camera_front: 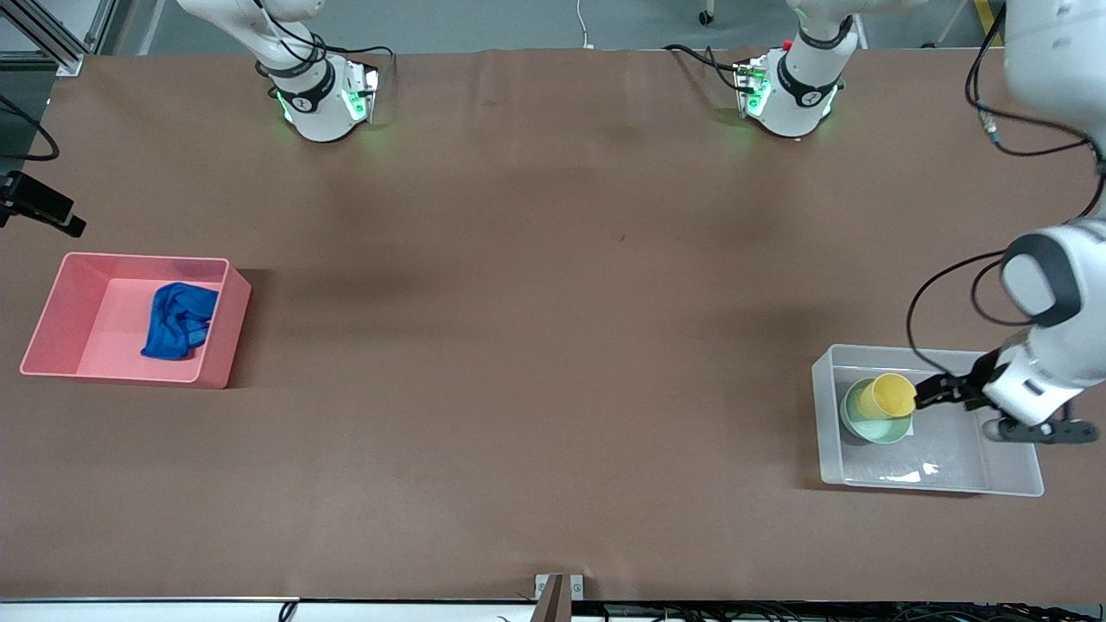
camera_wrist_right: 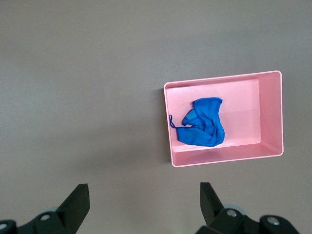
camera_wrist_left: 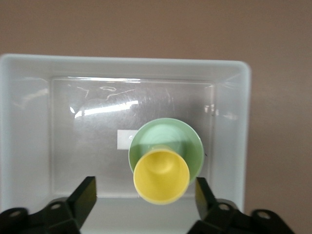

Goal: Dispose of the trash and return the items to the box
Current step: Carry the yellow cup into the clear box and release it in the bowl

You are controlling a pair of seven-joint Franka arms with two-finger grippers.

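The blue rag point(camera_front: 180, 320) lies in the pink bin point(camera_front: 130, 257) at the right arm's end of the table. The yellow cup point(camera_front: 888, 396) stands in the mint-green bowl point(camera_front: 871, 425) inside the clear bin point(camera_front: 933, 489) at the left arm's end. My left gripper point(camera_front: 940, 390) is open over the clear bin, right beside the cup. In the left wrist view its fingers point(camera_wrist_left: 87, 196) stand apart on either side of the cup point(camera_wrist_left: 161, 176), with the bowl point(camera_wrist_left: 165, 141) under it. My right gripper point(camera_wrist_right: 145, 195) is open and empty over bare table, apart from the pink bin point(camera_wrist_right: 224, 159) and rag point(camera_wrist_right: 204, 127).
A white label point(camera_wrist_left: 124, 140) lies on the clear bin's floor point(camera_wrist_left: 97, 161). In the front view, the black thing at the table edge past the pink bin is my right gripper. A small bracket point(camera_front: 557, 592) is at the table's near edge. Brown cloth covers the table between the bins.
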